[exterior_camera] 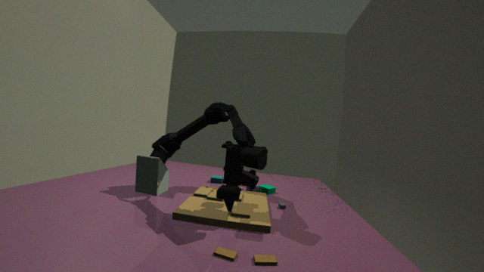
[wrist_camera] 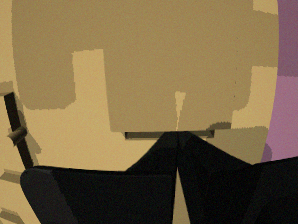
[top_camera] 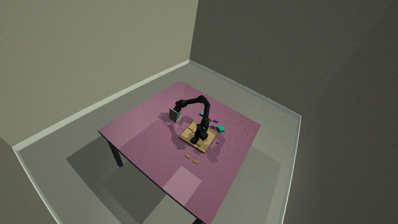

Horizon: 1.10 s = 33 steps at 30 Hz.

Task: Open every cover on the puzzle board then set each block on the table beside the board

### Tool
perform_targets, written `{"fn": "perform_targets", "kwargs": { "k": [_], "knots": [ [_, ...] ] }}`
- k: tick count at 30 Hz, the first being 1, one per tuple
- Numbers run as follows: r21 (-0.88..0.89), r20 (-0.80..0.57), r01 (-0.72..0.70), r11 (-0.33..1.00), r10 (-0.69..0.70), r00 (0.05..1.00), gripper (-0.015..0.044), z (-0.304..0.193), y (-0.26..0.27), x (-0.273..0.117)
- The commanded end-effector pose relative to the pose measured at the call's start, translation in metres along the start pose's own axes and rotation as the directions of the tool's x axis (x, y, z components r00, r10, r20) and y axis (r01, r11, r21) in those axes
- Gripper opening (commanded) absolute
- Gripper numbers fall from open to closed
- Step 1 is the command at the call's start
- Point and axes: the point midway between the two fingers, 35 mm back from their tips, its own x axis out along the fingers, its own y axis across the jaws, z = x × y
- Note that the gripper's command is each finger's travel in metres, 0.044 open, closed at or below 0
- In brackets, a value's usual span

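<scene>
Black parallel-jaw gripper [top_camera: 194,140] [exterior_camera: 230,210] [wrist_camera: 174,136]: clenched, empty, tips low over tan wooden puzzle board [top_camera: 203,149] [exterior_camera: 223,222] [wrist_camera: 50,145]. Board: inward of all pink counter edges. Two tan rectangular pieces [top_camera: 195,162] [exterior_camera: 265,260]: beside it, counter surface between. Green block [top_camera: 221,129] [exterior_camera: 267,189]: off-board, toward the speckled corner.

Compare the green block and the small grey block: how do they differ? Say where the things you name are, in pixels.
The green block [top_camera: 221,129] [exterior_camera: 267,189] is bright; the small grey block [top_camera: 217,142] [exterior_camera: 282,206] is dull.
The green block is clearly larger than the small grey block.
Both rest on the pink table [top_camera: 140,124] [exterior_camera: 94,227] [wrist_camera: 290,110], off the puzzle board [top_camera: 186,135] [exterior_camera: 189,213] [wrist_camera: 60,145].
</scene>
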Motion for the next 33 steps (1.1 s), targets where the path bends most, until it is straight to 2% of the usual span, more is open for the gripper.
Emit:
{"fn": "perform_targets", "kwargs": {
  "k": [1,33],
  "knots": [
    [0.003,0.003,-0.002,1.0,0.002,1.0,0.0,0.005,-0.001,0.0],
    [0.001,0.004,-0.002,1.0,0.002,1.0,0.0,0.038,-0.001,0.0]
  ]
}}
